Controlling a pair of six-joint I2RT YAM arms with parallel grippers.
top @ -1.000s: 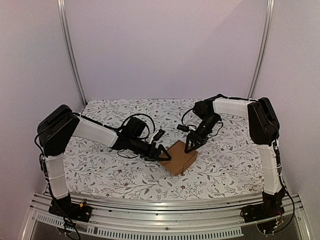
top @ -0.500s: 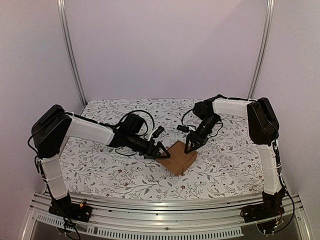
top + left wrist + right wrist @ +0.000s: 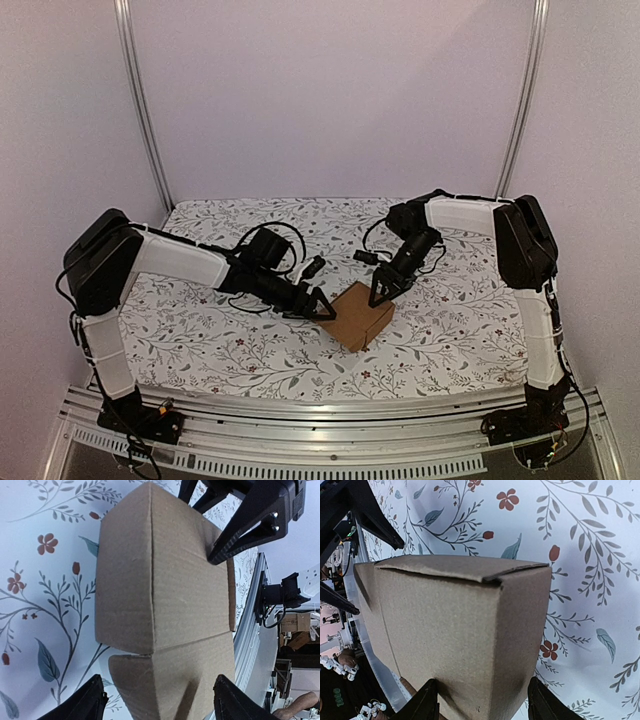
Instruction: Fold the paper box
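Note:
The paper box (image 3: 358,315) is a small brown cardboard cube standing on the floral table cloth. My left gripper (image 3: 318,305) is at its left side, open. In the left wrist view (image 3: 162,700) the jaws stand wide apart on either side of a folded flap at the near edge of the box (image 3: 165,580). My right gripper (image 3: 384,291) is at the box's far right corner, open. In the right wrist view (image 3: 482,700) its jaws straddle the box (image 3: 445,620). One of the right gripper's fingertips (image 3: 216,557) rests on the box's top face.
The floral cloth (image 3: 200,330) covers the table. An aluminium rail (image 3: 330,440) runs along the near edge. Two metal uprights (image 3: 140,110) stand at the back corners. Black cables (image 3: 275,240) loop over the left wrist.
My left gripper has shifted slightly back and to the left beside the box. The box and my right gripper have stayed in place.

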